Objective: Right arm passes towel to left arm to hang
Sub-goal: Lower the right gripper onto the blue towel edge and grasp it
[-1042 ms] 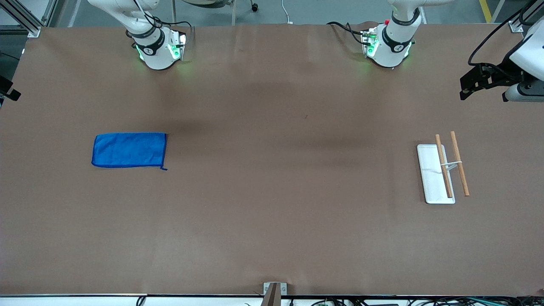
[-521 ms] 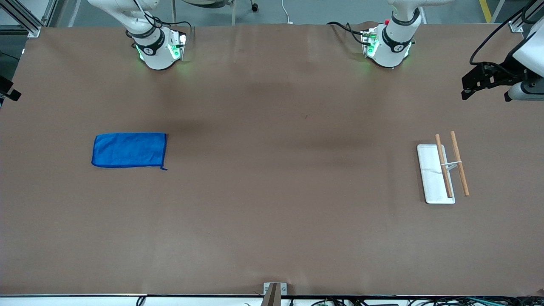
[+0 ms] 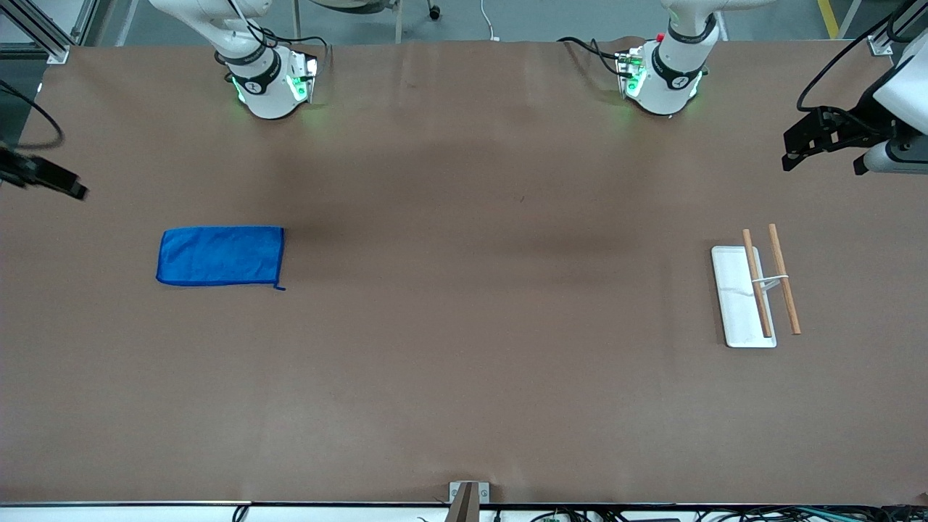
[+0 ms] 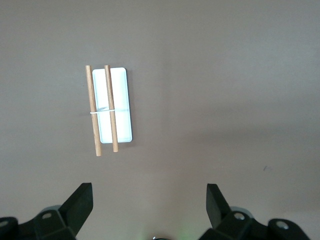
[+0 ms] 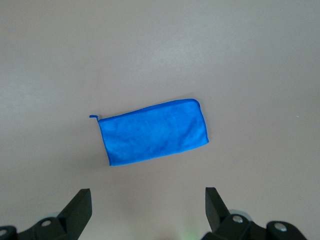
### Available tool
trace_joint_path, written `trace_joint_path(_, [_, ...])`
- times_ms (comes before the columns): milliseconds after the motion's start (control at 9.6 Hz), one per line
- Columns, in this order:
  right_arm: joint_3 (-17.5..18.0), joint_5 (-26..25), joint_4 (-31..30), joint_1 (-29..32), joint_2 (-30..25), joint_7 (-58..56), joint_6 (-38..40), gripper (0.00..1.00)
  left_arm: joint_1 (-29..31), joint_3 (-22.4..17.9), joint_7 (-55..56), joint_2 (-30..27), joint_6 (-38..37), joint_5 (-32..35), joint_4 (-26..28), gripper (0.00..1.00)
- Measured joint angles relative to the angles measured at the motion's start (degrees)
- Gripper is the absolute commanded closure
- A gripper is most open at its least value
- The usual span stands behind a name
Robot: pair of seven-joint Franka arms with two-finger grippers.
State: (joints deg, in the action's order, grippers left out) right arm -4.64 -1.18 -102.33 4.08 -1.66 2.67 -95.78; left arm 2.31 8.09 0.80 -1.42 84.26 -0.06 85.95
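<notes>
Towel [image 3: 220,257] lies flat and folded on the brown surface [image 3: 464,377], toward the right arm's end, well in from every edge, its thread tail at the corner nearer the front camera and toward the middle. Nothing touches it. In the right wrist view the towel [image 5: 153,131] sits whole between the two spread fingers, so the right end effector [image 5: 145,215] hangs high over it, wide and empty; in the front view only a dark part of that end effector [image 3: 43,177] shows at the surface's edge at the right arm's end.

At the left arm's end stands a small rack [image 3: 757,286]: a white base with two wooden bars. The left end effector [image 4: 147,212] is over the surface near it, wide and empty, seen also at the edge in the front view [image 3: 819,138]; the left arm seems to wait.

By the look of it, the task is at its first step, the reach for the towel. Next, the right arm would need to descend and pinch one short hem, lift until the cloth hangs free, then carry it toward the middle for the handover.
</notes>
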Motion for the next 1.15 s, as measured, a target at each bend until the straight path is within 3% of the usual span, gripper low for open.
trace_joint_path(521, [-0.2, -0.1, -30.5, -0.1, 3.8, -5.9, -38.3, 0.02, 0.1, 0.0, 0.0, 0.2, 0.0, -0.1, -0.1, 0.00])
trace_joint_path(833, [-0.4, -0.1, -37.3, 0.7, 12.0, -10.3, -55.9, 0.03, 0.1, 0.0, -0.1, 0.3, 0.0, -0.1, -0.1, 0.00])
trace_joint_path(1146, [-0.6, -0.1, -38.2, 1.7, 18.0, -12.0, -61.6, 0.07, 0.0, 0.1, -0.4, 0.5, 0.0, -0.4, -0.1, 0.00])
